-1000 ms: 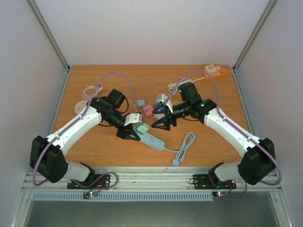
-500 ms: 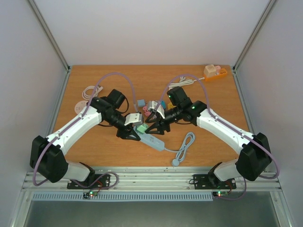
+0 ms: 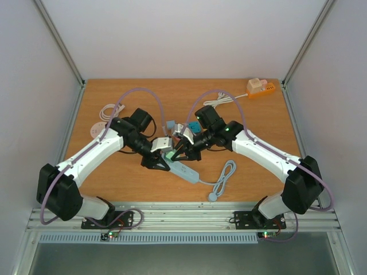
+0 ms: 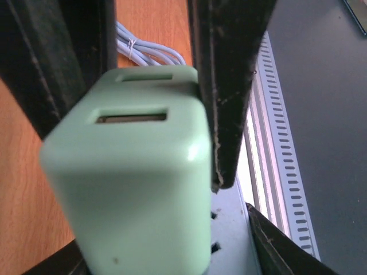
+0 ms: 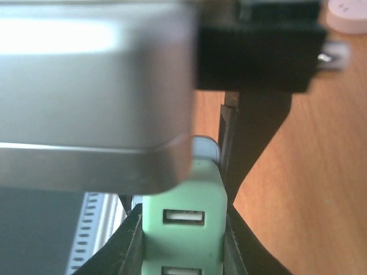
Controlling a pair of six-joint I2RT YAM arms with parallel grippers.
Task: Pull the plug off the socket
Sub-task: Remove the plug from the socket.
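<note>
Where the two arms meet over the middle of the table [image 3: 172, 94], the green plug [image 3: 170, 153] sits on the far-left end of the pale power strip [image 3: 186, 170], which is held up well above the table with its coiled cord [image 3: 225, 173] trailing toward the near edge. Left gripper [image 3: 163, 160] pinches the plug between its dark fingers [image 4: 229, 86] (tight against one; the other side reads less clearly). Right gripper [image 3: 179, 150] is pressed onto the same plug from the opposite side, fingers [image 5: 246, 258] against both flanks beside the USB ports.
</note>
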